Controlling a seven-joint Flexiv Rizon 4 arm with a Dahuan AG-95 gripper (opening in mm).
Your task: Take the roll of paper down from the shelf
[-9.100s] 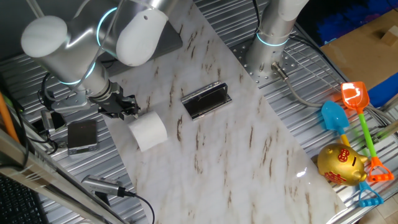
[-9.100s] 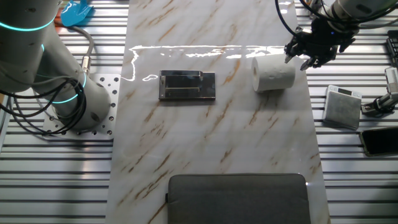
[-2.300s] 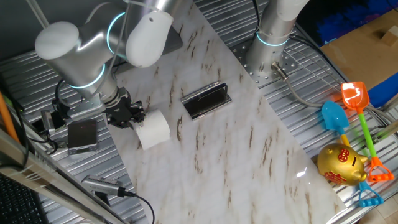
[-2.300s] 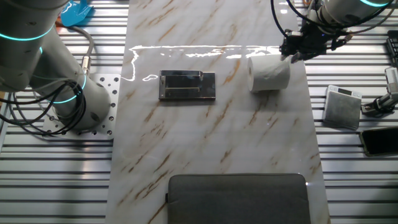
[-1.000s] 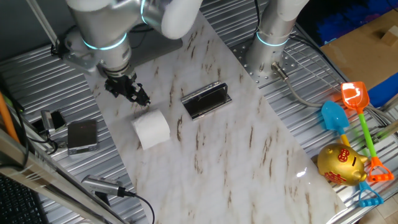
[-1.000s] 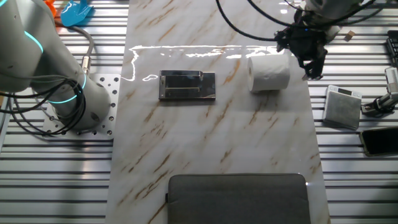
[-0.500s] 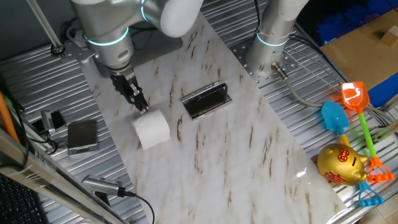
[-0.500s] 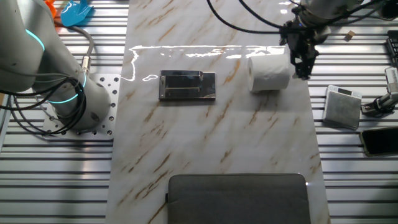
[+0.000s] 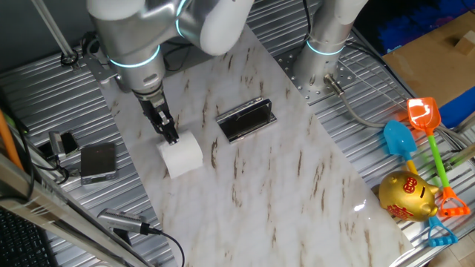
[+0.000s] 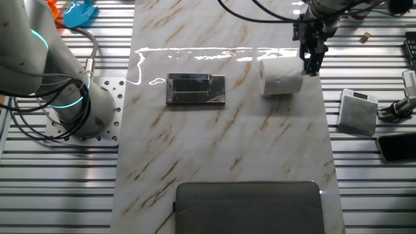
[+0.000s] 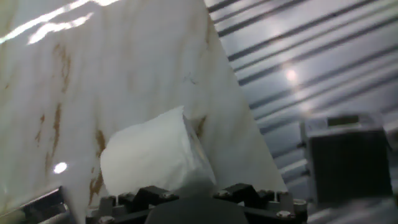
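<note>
The white roll of paper [image 9: 180, 156] lies on its side on the marble tabletop, also in the other fixed view [image 10: 281, 76] and close up in the hand view [image 11: 149, 158]. The shelf [image 9: 246, 119] is a small dark glossy rack with metal edges; it stands bare apart from the roll, and also shows in the other fixed view [image 10: 195, 89]. My gripper [image 9: 170, 136] points straight down at the roll's far end, its tips at the roll's edge [image 10: 311, 67]. In the hand view the jaw blocks stand apart with a corner of the roll between them.
A grey box [image 10: 358, 110] and a phone [image 10: 396, 148] lie on the ribbed metal beside the roll. A dark mat [image 10: 250, 207] covers the near table end. A second arm's base [image 9: 320, 52], plastic toys [image 9: 419, 130] and a gold piggy bank [image 9: 407, 196] are on the far side.
My gripper swung from lying level beside the roll to pointing down, and rose slightly, to the roll's far end. The roll shifted slightly earlier; the shelf has not moved.
</note>
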